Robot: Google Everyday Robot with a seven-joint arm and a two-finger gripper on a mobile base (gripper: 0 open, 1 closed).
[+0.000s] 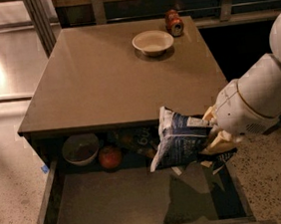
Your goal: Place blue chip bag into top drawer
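Observation:
The blue chip bag (179, 139) is a crumpled navy foil bag with white patches. It hangs over the right side of the open top drawer (115, 202), near the table's front edge. My gripper (214, 135) is at the bag's right end and is shut on it, with pale fingers (219, 143) showing above and below the foil. The white arm comes in from the right. The drawer is pulled out, its flat grey floor bare under the bag, with the bag's shadow on it.
A bowl (80, 149), a red apple (109, 157) and a dark bag with pale lettering (136, 138) sit at the back of the drawer under the tabletop. On the table (102, 83) stand a pale bowl (153, 42) and a red can (173, 22).

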